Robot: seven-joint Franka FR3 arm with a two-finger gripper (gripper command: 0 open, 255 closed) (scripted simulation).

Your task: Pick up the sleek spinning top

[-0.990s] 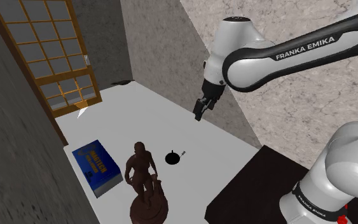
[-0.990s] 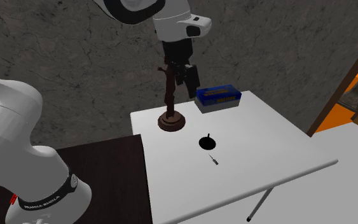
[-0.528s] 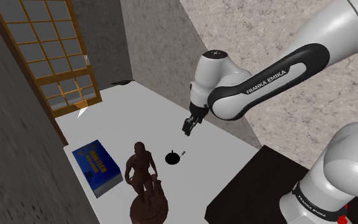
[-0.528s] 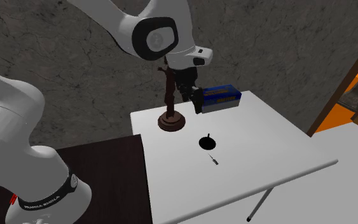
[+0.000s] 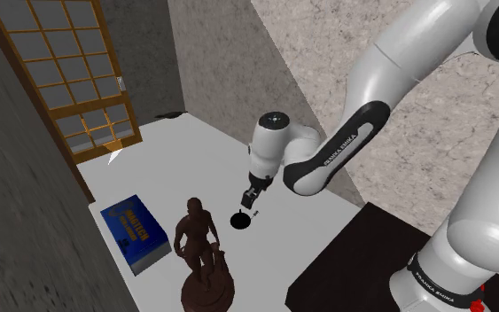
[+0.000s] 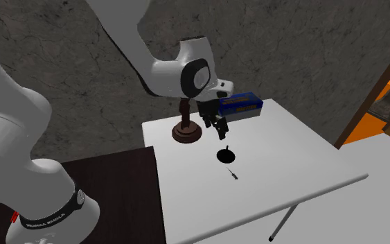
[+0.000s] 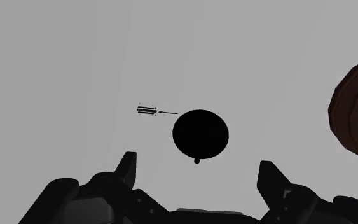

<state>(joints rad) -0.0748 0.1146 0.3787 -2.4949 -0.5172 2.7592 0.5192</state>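
The glossy white robot arm (image 5: 398, 62) is built of rounded, tube-like shells joined by dark grey bands (image 5: 355, 131). The band on the forearm carries white FRANKA EMIKA lettering (image 5: 339, 147), and the black ring (image 6: 48, 218) low on the base bears white letters too. A round cap (image 6: 201, 77) with a grey disc closes the wrist joint. A small red mark (image 5: 479, 302) sits at the foot. The all-black tool (image 7: 197, 164) ends in two blocky fingers (image 7: 126, 168).

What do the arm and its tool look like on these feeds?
The arm has rounded white shells joined by dark bands, and one dark band carries white lettering. A black ring with white lettering circles its lowest link. The tool is all black, with two short, blunt fingers.
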